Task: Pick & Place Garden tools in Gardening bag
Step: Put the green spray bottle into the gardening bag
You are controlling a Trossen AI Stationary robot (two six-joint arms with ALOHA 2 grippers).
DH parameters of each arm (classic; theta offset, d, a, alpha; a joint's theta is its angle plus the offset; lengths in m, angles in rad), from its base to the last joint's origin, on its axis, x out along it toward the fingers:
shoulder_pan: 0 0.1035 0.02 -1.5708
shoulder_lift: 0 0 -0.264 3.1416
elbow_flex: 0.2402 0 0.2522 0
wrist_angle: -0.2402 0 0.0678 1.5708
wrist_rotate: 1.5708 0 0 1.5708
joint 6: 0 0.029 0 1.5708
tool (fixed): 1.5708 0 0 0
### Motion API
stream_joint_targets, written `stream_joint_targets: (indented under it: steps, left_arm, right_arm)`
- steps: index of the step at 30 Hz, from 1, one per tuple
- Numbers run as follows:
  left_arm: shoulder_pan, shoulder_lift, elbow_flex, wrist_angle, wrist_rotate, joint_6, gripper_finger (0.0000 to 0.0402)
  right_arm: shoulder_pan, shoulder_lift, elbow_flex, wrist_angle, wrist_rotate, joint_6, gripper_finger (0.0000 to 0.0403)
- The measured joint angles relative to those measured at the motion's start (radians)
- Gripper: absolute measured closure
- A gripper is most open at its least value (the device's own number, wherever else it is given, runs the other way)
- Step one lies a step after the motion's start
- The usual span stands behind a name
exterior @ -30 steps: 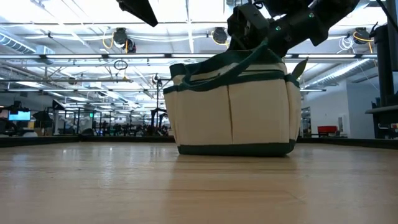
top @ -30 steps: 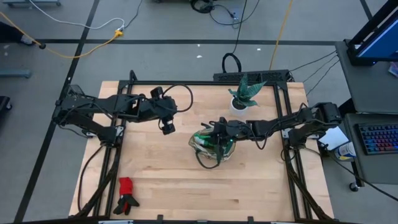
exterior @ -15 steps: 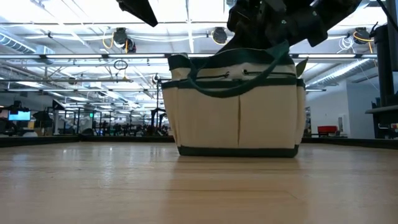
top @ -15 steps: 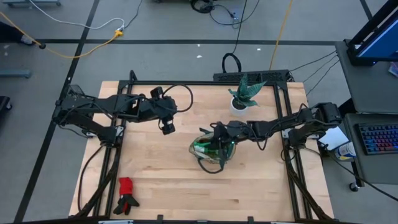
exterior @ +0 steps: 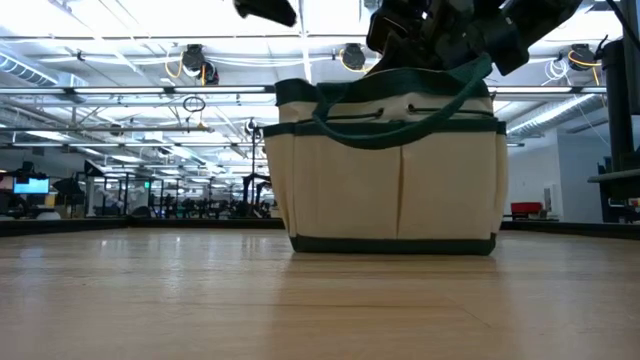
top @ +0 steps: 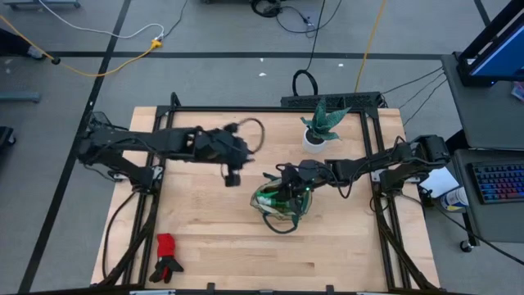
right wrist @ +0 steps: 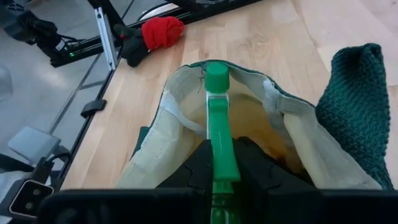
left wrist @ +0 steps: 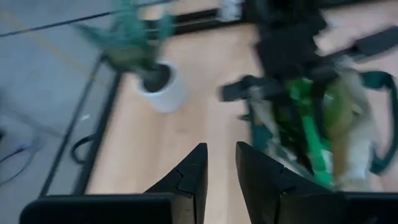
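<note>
Reaching over the gardening bag [top: 278, 205], the right gripper [top: 288, 182] sits right above the bag's open mouth, near the middle of the table [top: 205, 246]. Right wrist view: its fingers are clamped on a green tool handle [right wrist: 219, 124] with a round green cap, pointing down into the beige-lined bag [right wrist: 186, 130]; what the tool is can't be made out. Bag stands upright on the wood, beige panels with dark green trim and a green loop handle [exterior: 400, 125] drooping across the front in the low view. Left gripper [top: 232, 174] hangs in the air just left of the bag, not touching it, holding nothing; left wrist view shows its two dark fingers [left wrist: 186, 177] with only a narrow gap between them, nearly together, pointed toward the bag [left wrist: 323, 124] and the right arm [left wrist: 283, 43]. Red-and-black gloves [top: 166, 256] lie on the table at the near left corner, well apart from the bag. Spiky green plant in white pot [top: 321, 124] stands at the far edge, right of centre, beyond the bag. Other contents of the bag are too blurred to name.
</note>
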Motion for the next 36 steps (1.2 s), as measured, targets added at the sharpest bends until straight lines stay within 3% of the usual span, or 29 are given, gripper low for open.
stream_joint_targets:
  steps: [7, 15, 36]
  left_arm:
    - [0.003, 0.146, -0.001, 0.065, 0.082, 0.002, 0.0314]
    - [0.007, 0.263, -0.001, 0.151, 0.275, -0.095, 0.0314]
    - [0.011, 0.355, 0.001, 0.158, 0.283, -0.106, 0.0314]
  right_arm:
    - [0.023, -0.001, 0.002, -0.018, 0.003, -0.050, 0.0372]
    - [0.023, -0.001, 0.002, -0.019, 0.003, -0.073, 0.0368]
    - [0.023, -0.001, 0.002, -0.033, 0.053, -0.082, 0.0369]
